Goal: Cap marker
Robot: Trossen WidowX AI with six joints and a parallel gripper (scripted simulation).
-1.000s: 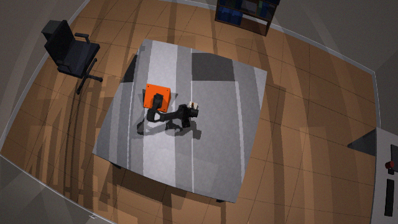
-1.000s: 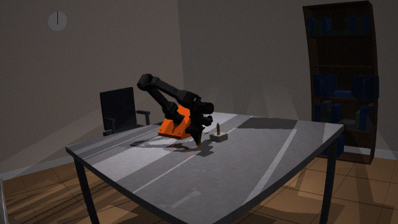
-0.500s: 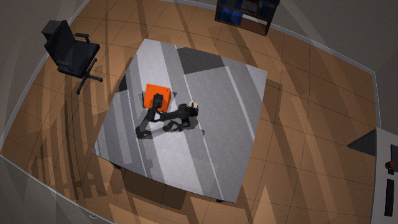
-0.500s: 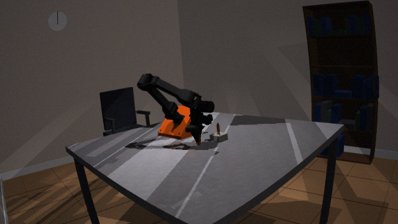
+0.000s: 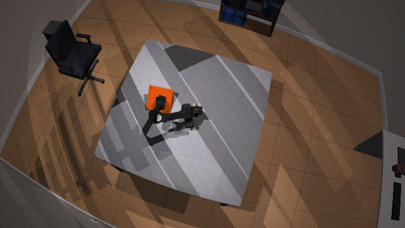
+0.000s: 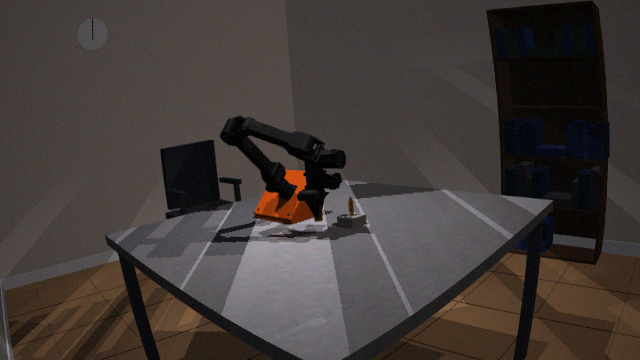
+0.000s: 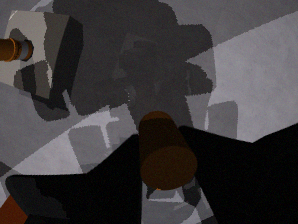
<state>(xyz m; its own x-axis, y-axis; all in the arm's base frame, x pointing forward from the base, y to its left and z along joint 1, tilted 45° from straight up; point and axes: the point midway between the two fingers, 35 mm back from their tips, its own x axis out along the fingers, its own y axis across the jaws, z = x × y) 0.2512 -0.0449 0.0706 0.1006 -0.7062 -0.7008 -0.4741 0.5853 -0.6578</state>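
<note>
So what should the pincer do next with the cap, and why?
Probably lift straight up. The pincer is shut on the brown cap, low over the table, while the marker stands bare in its holder block off to one side. The cap likely must rise above the marker's tip before moving across.

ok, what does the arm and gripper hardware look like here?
A slim arm of matte black, boxy links, mounted on a bright orange wedge-shaped base. The black gripper has two broad dark fingers, seen from the wrist view. No cables or markings discernible.
</note>
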